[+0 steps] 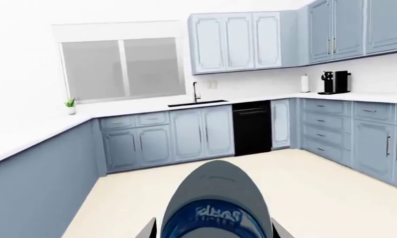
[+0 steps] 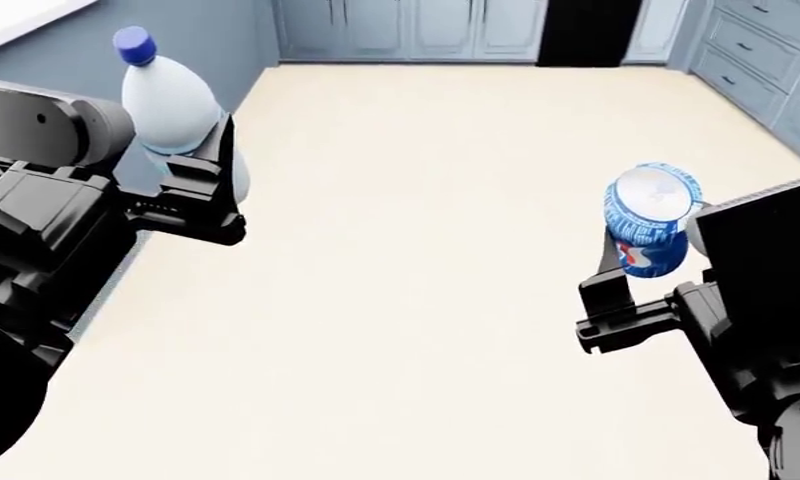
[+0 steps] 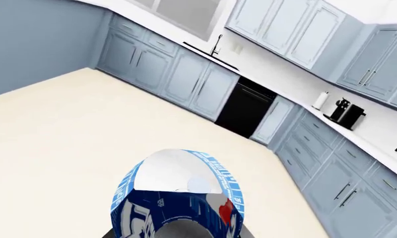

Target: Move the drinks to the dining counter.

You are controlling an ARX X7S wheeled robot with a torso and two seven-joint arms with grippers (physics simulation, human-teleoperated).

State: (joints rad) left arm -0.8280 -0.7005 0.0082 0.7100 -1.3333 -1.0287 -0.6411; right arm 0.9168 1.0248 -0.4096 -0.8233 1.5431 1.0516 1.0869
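Observation:
My left gripper (image 2: pixel 203 190) is shut on the clear water bottle (image 2: pixel 173 105) with a blue cap, held upright above the floor at the left of the head view. The bottle fills the low middle of the left wrist view (image 1: pixel 215 203), between the two fingers (image 1: pixel 147 230). My right gripper (image 2: pixel 640 275) is shut on the blue soda can (image 2: pixel 651 225) with a red-white logo, held upright at the right of the head view. The can also shows close up in the right wrist view (image 3: pixel 178 203). The dining counter's pale blue base (image 1: pixel 33 183) and white top (image 1: pixel 26 136) stand beside my left arm.
Cream floor (image 2: pixel 440 200) lies open ahead. Pale blue cabinets (image 1: pixel 165 136) line the far walls, with a sink and tap (image 1: pixel 196 101), a black dishwasher (image 1: pixel 251 126), a coffee machine (image 1: pixel 334 82), a small plant (image 1: pixel 70 105) and a window (image 1: pixel 122 67).

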